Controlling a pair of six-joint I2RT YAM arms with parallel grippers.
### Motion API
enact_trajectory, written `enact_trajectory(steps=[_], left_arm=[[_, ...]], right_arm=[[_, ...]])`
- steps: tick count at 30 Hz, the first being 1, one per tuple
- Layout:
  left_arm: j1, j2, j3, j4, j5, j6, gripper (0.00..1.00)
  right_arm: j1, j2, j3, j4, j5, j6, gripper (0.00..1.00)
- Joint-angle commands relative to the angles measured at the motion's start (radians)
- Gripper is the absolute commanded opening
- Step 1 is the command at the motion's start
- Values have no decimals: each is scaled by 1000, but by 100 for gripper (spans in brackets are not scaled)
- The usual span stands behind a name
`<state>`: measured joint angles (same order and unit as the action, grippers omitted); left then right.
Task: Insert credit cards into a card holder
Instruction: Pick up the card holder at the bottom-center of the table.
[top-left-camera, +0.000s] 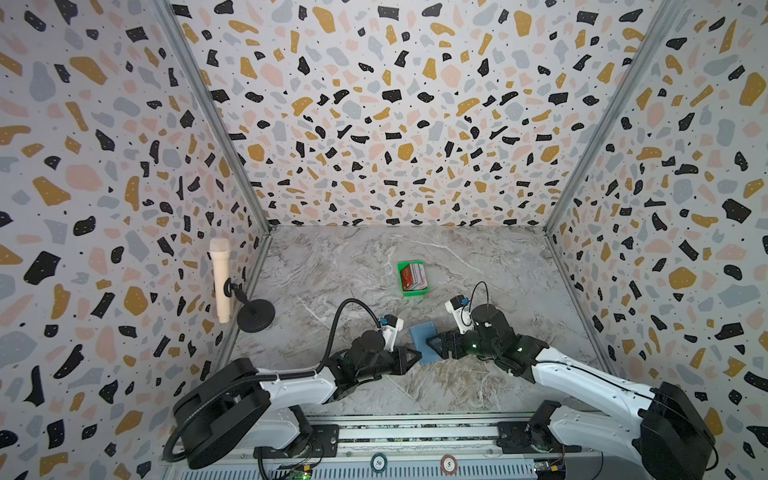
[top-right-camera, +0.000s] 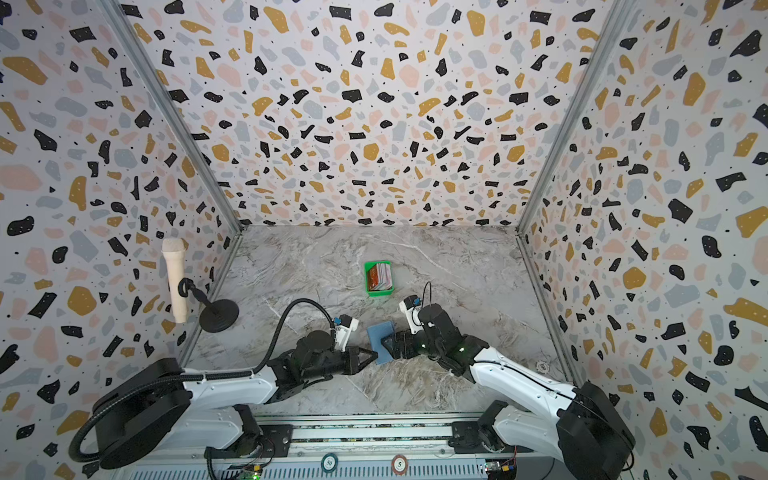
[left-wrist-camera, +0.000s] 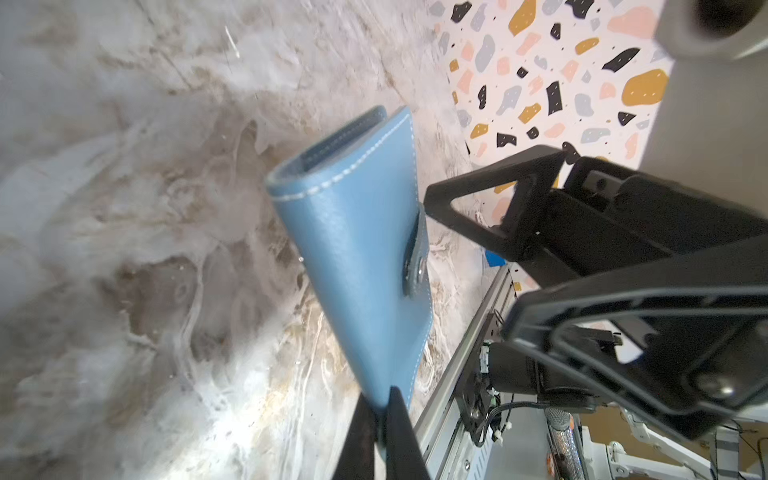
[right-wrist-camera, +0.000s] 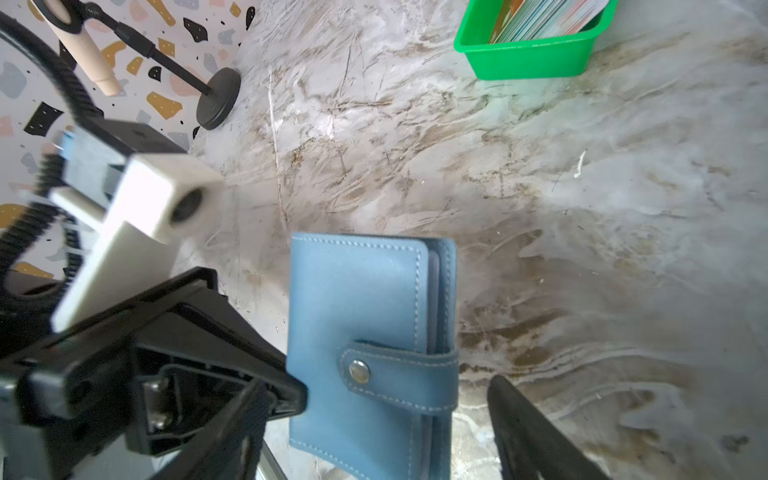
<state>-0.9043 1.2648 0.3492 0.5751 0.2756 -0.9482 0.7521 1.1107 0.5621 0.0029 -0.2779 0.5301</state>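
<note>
snapped-shut blue card holder, cards stacked

We see a worktop of grey-white marble pattern with brownish veins, scuffed with fine scratches in the wrist views. Near its middle, toward the back, stands a green tray, flat on the surface, with the credit cards packed on edge inside. At the left side, close to the wall, we find a round black base of a stand. Toward the front the left gripper holds the card holder, snapped shut. It does not rest on the surface. A small white scrap lies on bare marble.
</note>
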Motion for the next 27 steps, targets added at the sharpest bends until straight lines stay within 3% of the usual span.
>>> enact_trajectory(steps=[1, 3, 7, 12, 14, 16, 20, 22, 27], left_arm=[[22, -76, 53, -101, -41, 57, 0], [52, -109, 60, -130, -8, 101, 0], [103, -149, 69, -154, 75, 127, 0], [104, -131, 95, -158, 113, 132, 0], [104, -125, 98, -142, 125, 125, 0], [104, -130, 100, -138, 128, 126, 0], [114, -164, 111, -188, 125, 154, 0], [117, -186, 112, -195, 131, 155, 0], [117, -196, 128, -185, 173, 158, 0]], right_arm=[[0, -1, 8, 29, -51, -53, 86], [-30, -19, -11, 82, -138, -55, 86], [-100, -32, -34, 168, -333, -46, 75], [-103, -1, -21, 219, -441, -32, 44], [-104, 19, -16, 226, -454, -28, 41], [-108, 24, -9, 203, -426, -35, 47], [-144, -43, -18, 172, -376, -40, 80], [-165, -52, -19, 159, -374, -44, 85], [-169, 31, -4, 219, -504, -35, 84]])
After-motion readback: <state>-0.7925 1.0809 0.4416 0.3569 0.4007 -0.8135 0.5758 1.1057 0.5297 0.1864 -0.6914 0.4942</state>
